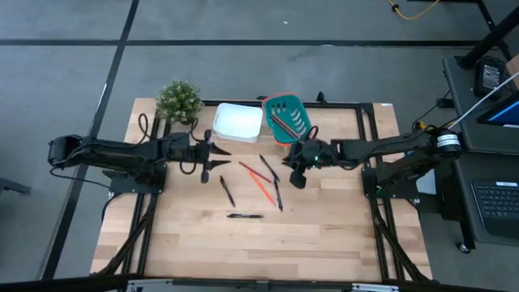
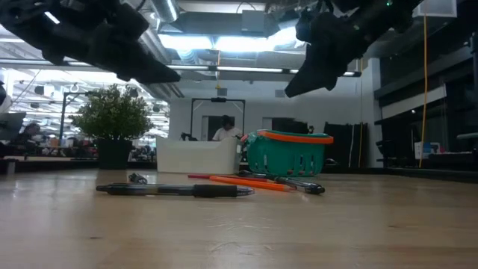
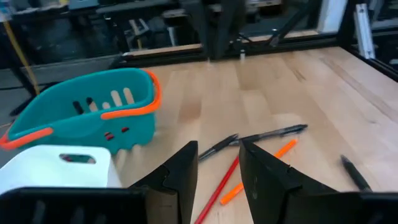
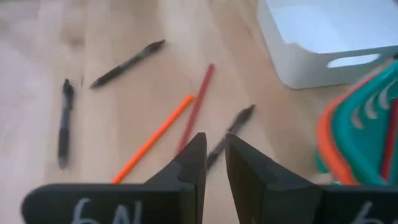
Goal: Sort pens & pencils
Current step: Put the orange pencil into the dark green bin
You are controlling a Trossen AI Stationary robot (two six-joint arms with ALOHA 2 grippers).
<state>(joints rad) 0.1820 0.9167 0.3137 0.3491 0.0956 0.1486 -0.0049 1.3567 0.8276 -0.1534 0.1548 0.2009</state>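
Several black pens lie flat on the table: one [image 1: 245, 216] near the front, one [image 1: 226, 191] left of centre, two [image 1: 274, 180] beside the pencils. An orange pencil [image 1: 261, 186] and a red pencil [image 1: 250, 170] lie between them. My left gripper [image 1: 217, 154] hovers open, left of the pile; in its wrist view [image 3: 217, 174] the pencils [image 3: 221, 183] show past the fingers. My right gripper [image 1: 296, 169] hovers above the pile's right side with a narrow gap between the fingers [image 4: 214, 163], over a pen [image 4: 230, 134]. Neither holds anything.
A teal basket with an orange rim [image 1: 286, 118] stands behind the pile, a red stick [image 4: 390, 143] inside it. A white bin [image 1: 238, 122] sits to its left, and a potted plant [image 1: 178, 99] at the far left corner. Bare wood lies toward the near edge.
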